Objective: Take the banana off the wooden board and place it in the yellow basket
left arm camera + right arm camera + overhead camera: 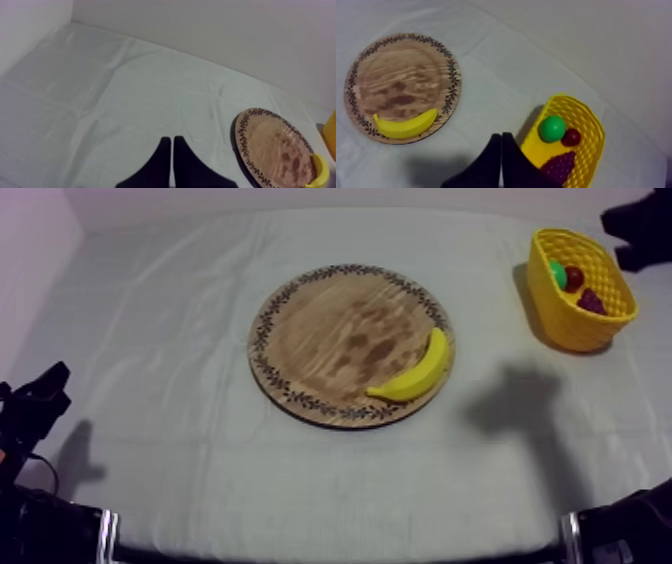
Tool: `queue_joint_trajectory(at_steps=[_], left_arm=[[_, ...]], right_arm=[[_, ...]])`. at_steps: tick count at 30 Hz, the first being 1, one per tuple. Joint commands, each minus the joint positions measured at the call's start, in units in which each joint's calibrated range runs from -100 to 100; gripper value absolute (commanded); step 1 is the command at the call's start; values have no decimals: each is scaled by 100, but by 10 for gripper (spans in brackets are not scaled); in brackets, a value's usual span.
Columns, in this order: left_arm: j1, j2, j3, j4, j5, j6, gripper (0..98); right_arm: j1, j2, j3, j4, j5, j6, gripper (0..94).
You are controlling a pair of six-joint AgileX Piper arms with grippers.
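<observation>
Plainly, the task stands at its very first step: the yellow curved toy banana (415,371) lies untouched on the round wooden board with the patterned rim (330,338), along the edge of the board that faces the yellow latticed basket (572,328), its curve following the rim. The basket stands well apart from the board, toward the far right corner of the tabletop under the grey-white cloth (170,318), and it holds a round green toy fruit (552,128), a small red fruit (571,136) and a dark purple bunch of grapes (558,167). My right tool (501,137) hangs high above the tabletop, near the basket, clenched on nothing, its two black fingers (493,152) lying together as a narrow wedge. My left tool (172,141) is likewise clenched and empty, low at its own side of the tabletop over bare cloth, with the board off to one side of it. I judge the right arm the better placed for the job, since banana and basket are both on its half. The next move, as I read it, calls for that tool to spread its fingers, travel from the basket across to the board's near rim, turn so that the fingers straddle the banana across its thick middle, and come down low enough to close on it without scraping the wood.
</observation>
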Motion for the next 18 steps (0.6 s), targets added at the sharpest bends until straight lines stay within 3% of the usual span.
queue_joint_trajectory(at_steps=[1, 11, 18], left_arm=[[2, 0, 0, 2, 0, 2, 1], [2, 0, 0, 2, 0, 2, 1], [2, 0, 0, 2, 0, 2, 1]], right_arm=[[-243, 828, -903, 88, 460, 87, 2], [-1180, 2333, -1871, 543, 1712, 761, 2], [-1462, 2861, -1801, 611, 1892, 1301, 2]])
